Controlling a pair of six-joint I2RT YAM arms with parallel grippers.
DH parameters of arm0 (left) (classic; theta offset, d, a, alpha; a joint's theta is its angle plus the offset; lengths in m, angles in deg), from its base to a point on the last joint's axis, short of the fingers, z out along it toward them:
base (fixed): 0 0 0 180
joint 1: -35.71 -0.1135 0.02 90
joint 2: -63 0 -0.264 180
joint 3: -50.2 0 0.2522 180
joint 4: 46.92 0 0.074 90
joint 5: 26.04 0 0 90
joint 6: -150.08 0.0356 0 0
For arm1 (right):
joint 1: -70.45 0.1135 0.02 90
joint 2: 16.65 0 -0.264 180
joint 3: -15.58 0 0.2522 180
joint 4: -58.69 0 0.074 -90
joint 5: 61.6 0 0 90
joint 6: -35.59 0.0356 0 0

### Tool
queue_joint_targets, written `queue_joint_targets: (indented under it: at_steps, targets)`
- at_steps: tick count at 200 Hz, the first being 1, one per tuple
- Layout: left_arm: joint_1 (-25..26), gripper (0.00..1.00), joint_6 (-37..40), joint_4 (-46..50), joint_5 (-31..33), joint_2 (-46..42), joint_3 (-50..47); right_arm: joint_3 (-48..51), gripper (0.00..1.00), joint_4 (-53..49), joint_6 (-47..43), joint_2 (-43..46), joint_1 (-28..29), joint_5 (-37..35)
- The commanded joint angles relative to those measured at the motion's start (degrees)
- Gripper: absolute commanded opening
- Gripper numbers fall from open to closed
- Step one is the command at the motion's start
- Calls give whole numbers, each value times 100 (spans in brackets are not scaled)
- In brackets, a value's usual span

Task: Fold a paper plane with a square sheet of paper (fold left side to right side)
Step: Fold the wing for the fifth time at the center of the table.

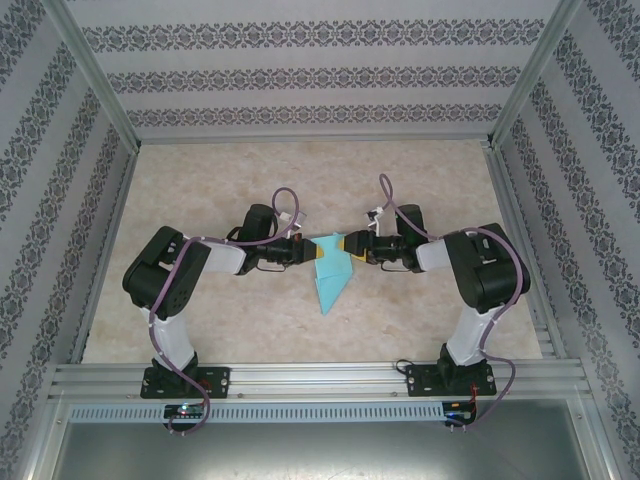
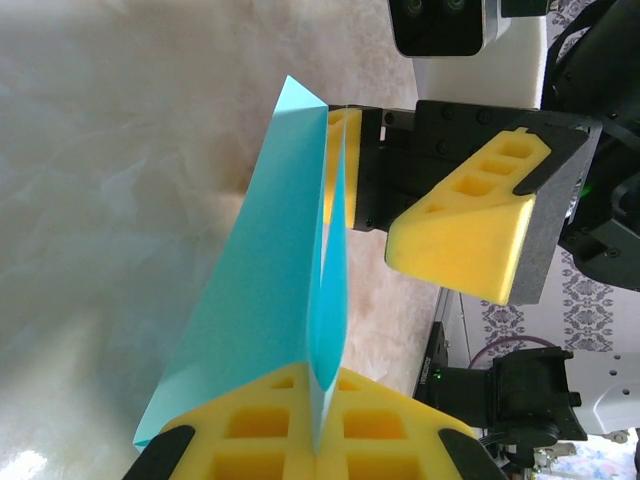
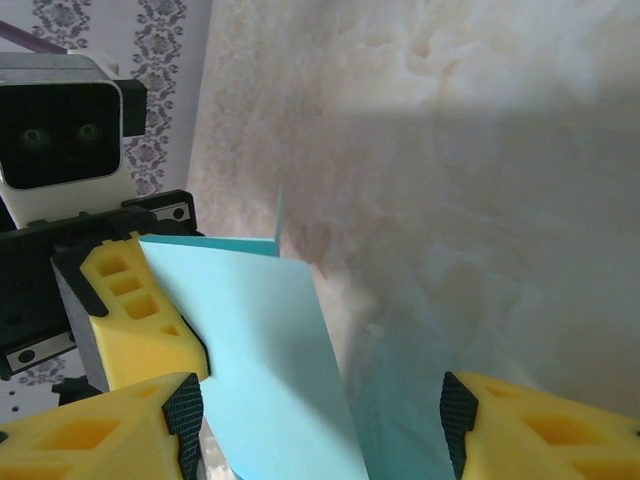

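The light turquoise sheet of paper [image 1: 330,275] is folded into a narrow pointed shape. Its tip points toward the near edge of the table, and it is lifted between both arms at mid-table. My left gripper [image 2: 320,425] is shut on the paper's edge [image 2: 285,280], with the two layers pinched between its yellow pads. My right gripper [image 3: 315,425] comes in from the opposite side with its jaws standing apart, and a flap of the paper [image 3: 260,350] stands between its fingers [image 3: 110,430]. In the top view the left gripper [image 1: 308,251] and right gripper [image 1: 352,247] face each other across the paper's wide end.
The beige marbled tabletop [image 1: 220,180] stretches behind and beside the arms. Aluminium rails [image 1: 320,375] run along the near edge and the sides. Patterned walls [image 1: 300,80] enclose the back and both sides.
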Motion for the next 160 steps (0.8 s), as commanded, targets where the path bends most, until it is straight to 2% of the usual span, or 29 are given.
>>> queue_joint_targets:
  at_steps: [1, 72, 110, 130, 144, 160]
  targets:
    - [-50, 0, 201, -130, -186, -107, 70, 12, 63, 834, 234, -137, 61, 354]
    - [-50, 0, 240, -13, -124, -3, 131, 213, 45, 1110, 305, -141, 19, 345]
    - [-44, 0, 258, 26, -93, 92, 180, 252, 28, 962, 188, -42, -32, 360]
    - [-50, 0, 278, 150, -59, 137, 240, 310, 14, 861, 97, 73, -40, 281]
    - [-45, 14, 297, 392, 10, 122, 322, 341, 12, 806, 80, 134, -46, 237]
    - [-49, 18, 478, 791, 121, 0, 448, 349, 11, 643, 27, 178, -61, 183]
